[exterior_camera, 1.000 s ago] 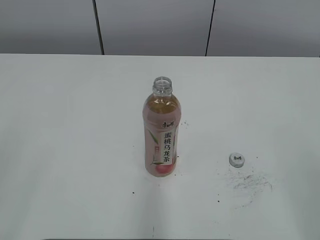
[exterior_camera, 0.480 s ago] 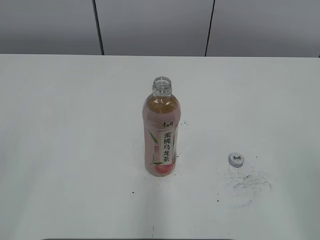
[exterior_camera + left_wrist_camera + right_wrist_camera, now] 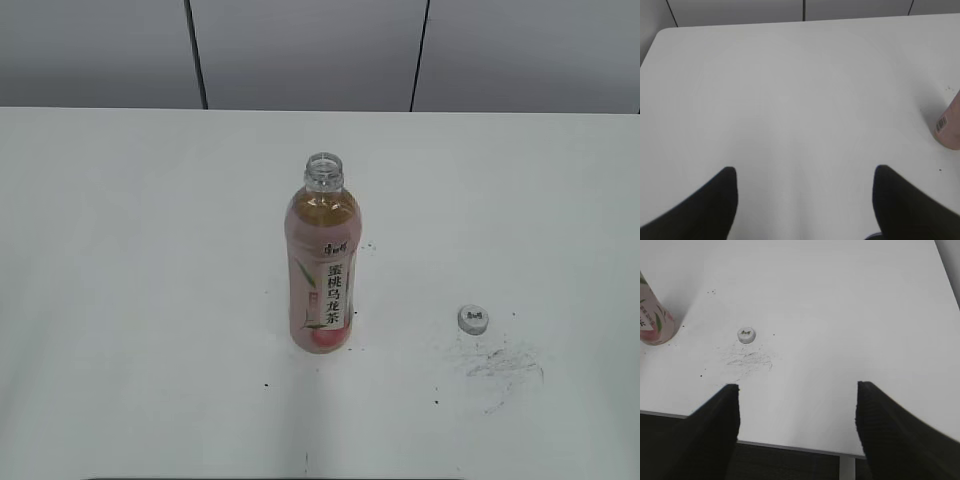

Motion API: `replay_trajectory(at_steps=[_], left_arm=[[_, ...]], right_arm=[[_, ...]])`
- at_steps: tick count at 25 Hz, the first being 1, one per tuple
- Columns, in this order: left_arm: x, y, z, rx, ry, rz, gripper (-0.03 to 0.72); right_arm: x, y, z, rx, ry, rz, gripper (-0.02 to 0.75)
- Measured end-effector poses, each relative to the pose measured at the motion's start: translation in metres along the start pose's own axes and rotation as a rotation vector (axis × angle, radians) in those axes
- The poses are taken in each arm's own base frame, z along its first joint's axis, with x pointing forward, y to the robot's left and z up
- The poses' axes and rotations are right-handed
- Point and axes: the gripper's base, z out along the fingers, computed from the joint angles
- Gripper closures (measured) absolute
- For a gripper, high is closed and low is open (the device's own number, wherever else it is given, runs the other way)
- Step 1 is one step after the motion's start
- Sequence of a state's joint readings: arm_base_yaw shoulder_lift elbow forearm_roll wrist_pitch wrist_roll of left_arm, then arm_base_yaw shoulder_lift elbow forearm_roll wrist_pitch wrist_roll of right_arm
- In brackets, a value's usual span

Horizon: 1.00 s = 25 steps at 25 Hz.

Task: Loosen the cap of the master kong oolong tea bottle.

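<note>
The master kong oolong tea bottle [image 3: 324, 262] stands upright at the table's middle with its neck open and no cap on it. Its base shows at the right edge of the left wrist view [image 3: 950, 125] and at the left edge of the right wrist view [image 3: 652, 315]. The cap [image 3: 473, 319] lies on the table to the bottle's right, logo up, also seen in the right wrist view [image 3: 746, 334]. My left gripper [image 3: 802, 175] is open and empty over bare table left of the bottle. My right gripper [image 3: 797, 390] is open and empty near the table's front edge. Neither gripper shows in the exterior view.
Dark scuff marks [image 3: 500, 362] lie on the white table [image 3: 150, 250] just in front of the cap. A grey panelled wall [image 3: 300, 50] runs behind the table. The table's front edge [image 3: 790, 446] shows in the right wrist view.
The bottle and the cap keep nearly the same places; the picture only shifts slightly.
</note>
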State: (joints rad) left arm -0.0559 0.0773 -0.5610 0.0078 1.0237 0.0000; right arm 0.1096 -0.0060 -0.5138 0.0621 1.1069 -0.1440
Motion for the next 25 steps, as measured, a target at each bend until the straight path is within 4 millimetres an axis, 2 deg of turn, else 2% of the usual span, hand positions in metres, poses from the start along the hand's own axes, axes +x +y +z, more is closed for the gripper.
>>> replay_trajectory(at_steps=[5, 25], left_arm=[[0.007, 0.0, -0.012, -0.001, -0.076, -0.001, 0.188], [0.007, 0.0, -0.012, -0.004, -0.079, 0.0, 0.188]], right_arm=[[0.0, 0.0, 0.0, 0.002, -0.004, 0.002, 0.194], [-0.001, 0.001, 0.0, 0.079, 0.003, 0.046, 0.194]])
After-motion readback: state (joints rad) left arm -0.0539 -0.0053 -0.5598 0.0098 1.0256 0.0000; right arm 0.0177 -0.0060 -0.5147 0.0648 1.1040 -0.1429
